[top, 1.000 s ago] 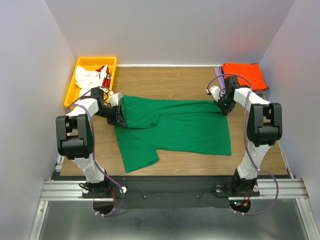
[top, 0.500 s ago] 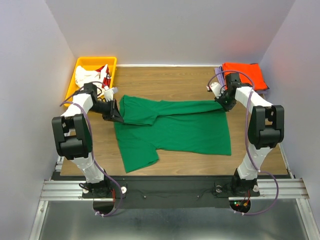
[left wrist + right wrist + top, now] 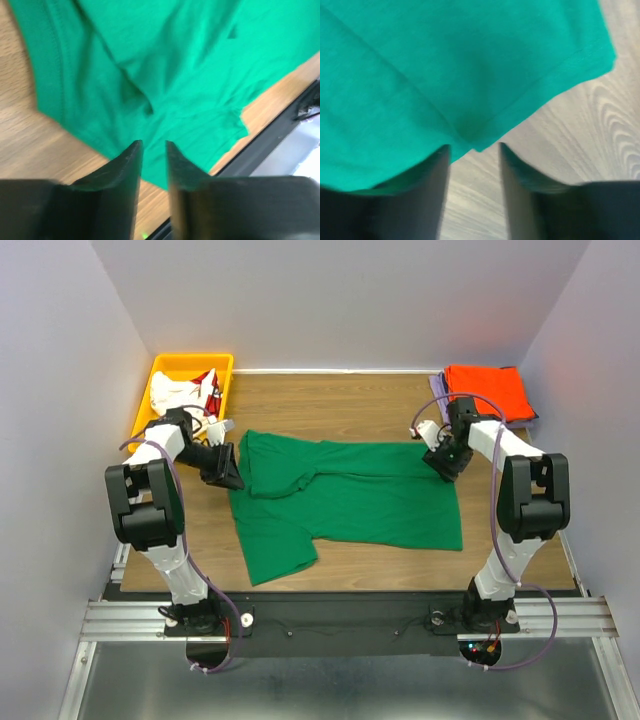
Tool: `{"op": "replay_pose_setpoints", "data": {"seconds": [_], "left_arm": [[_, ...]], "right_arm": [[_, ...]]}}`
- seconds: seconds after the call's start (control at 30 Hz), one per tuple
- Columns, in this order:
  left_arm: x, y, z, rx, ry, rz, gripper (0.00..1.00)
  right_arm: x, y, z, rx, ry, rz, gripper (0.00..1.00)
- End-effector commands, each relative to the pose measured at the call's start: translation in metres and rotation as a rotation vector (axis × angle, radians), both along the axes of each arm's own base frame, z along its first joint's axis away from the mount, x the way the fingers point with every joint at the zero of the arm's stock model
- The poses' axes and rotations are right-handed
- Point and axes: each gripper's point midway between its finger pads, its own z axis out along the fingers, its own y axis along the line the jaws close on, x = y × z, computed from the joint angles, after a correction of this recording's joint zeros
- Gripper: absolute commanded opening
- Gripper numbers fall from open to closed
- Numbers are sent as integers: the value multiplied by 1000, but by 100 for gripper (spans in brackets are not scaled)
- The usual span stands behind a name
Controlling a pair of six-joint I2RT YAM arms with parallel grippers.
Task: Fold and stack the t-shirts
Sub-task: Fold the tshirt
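The bright green t-shirt lies spread across the middle of the table, its far edge doubled over toward me. My left gripper sits at the shirt's left edge, open, with nothing between its fingers; in the left wrist view green cloth lies just beyond the tips. My right gripper hovers at the shirt's far right corner, also open and empty, the hemmed corner just past the tips. A folded orange t-shirt rests on a lavender one at the back right.
The yellow bin at the back left holds white t-shirts with red. Grey walls close in on the left, right and back. Bare wood shows in front of the green shirt and behind it.
Both grippers went from shut on the green shirt's far edge to open, letting it go. The cloth now lies flat, and both grippers have backed a little off it.
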Motion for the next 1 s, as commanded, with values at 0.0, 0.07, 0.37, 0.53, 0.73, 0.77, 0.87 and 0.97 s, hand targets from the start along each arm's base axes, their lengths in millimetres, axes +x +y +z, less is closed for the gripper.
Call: {"op": "replay_pose_setpoints", "data": {"seconds": [0.0, 0.07, 0.37, 0.53, 0.73, 0.77, 0.87, 0.97], "left_arm": [[4, 14, 10, 85, -77, -72, 47], [32, 21, 37, 127, -232, -72, 53], [136, -10, 89, 266, -608, -22, 52], [161, -46, 62, 276, -611, -21, 34], [183, -39, 22, 365, -581, 61, 26], [184, -37, 16, 377, -574, 65, 26], [187, -28, -3, 413, -547, 80, 24], [200, -17, -16, 445, -520, 116, 22]], "right_arm": [[6, 11, 32, 45, -64, 19, 61], [16, 15, 46, 82, -100, -8, 61], [74, 44, 48, 277, -77, -261, 38], [87, 43, 11, 266, -10, -340, 28], [93, 30, -21, 193, 8, -394, 24], [95, 27, -24, 177, 2, -402, 24], [104, 17, -29, 130, -29, -430, 24], [111, 9, -41, 88, -32, -456, 24]]}}
